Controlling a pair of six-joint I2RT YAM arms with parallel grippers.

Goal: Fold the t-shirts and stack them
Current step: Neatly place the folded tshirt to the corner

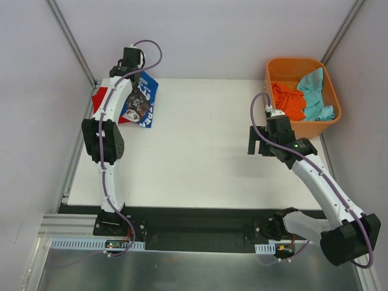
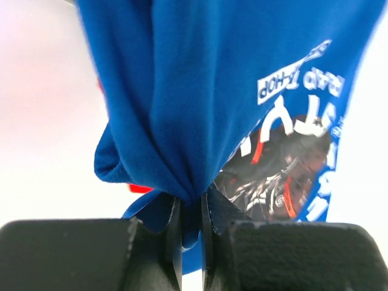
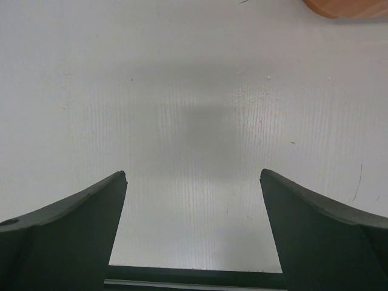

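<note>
The left claw (image 2: 191, 212) is nearly closed, its fingers (image 2: 171, 233) pinching a gathered fold of the blue shirt (image 2: 182, 97). The cloth bunches to a point between the fingers and spreads out beyond them, with the white lettering and dark print showing on one side. From above, the blue shirt (image 1: 142, 100) sits at the far left corner of the surface (image 1: 200, 151), partly under the left arm. The red shirt (image 1: 100, 97) lies just beside it, toward the left edge; a sliver of red (image 2: 140, 188) shows behind the blue fold in the wrist view.

The right claw (image 1: 257, 142) stands wide open and holds nothing. It hangs over bare surface near the right edge, touching no cloth (image 3: 194, 182). The tub (image 1: 295, 60) at the far right corner holds the orange shirt (image 1: 288, 100) and the teal shirt (image 1: 315, 94), crumpled side by side.
</note>
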